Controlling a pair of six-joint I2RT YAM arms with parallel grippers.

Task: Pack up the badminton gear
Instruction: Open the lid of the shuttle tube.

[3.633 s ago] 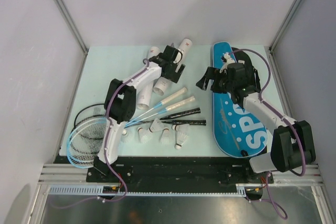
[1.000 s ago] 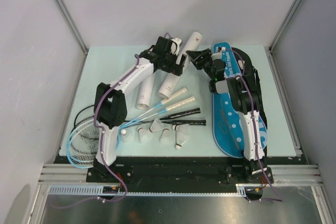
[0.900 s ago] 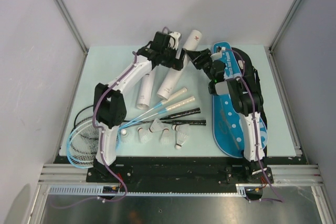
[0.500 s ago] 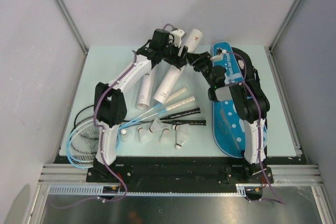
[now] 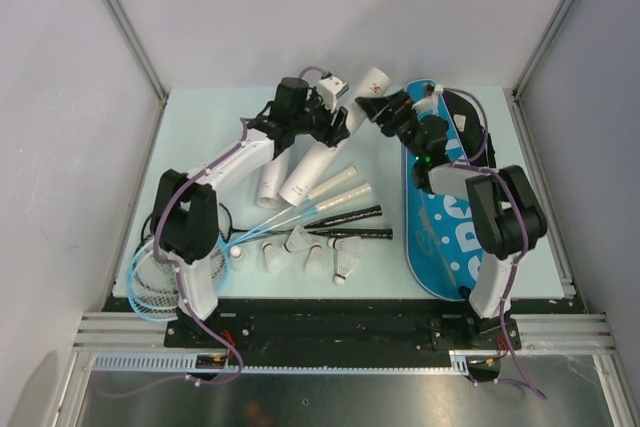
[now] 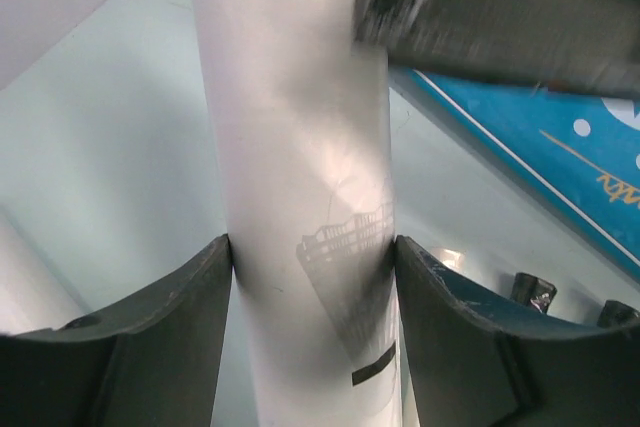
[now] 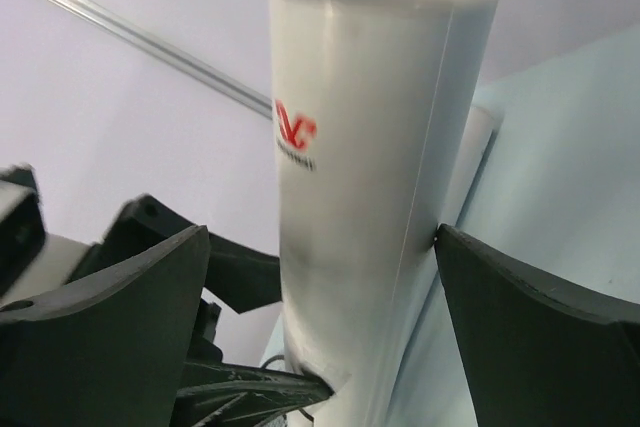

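While the left jaws pinch the long white tube (image 5: 318, 159) at its far part, over the desk (image 5: 200, 137) near the blue bag (image 5: 450, 227), the right jaws gape wide around its top end, not gripping.

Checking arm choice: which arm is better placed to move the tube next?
Left. The left gripper is shut on the tube, fingers against both sides; the right gripper stands open around its end, not gripping.
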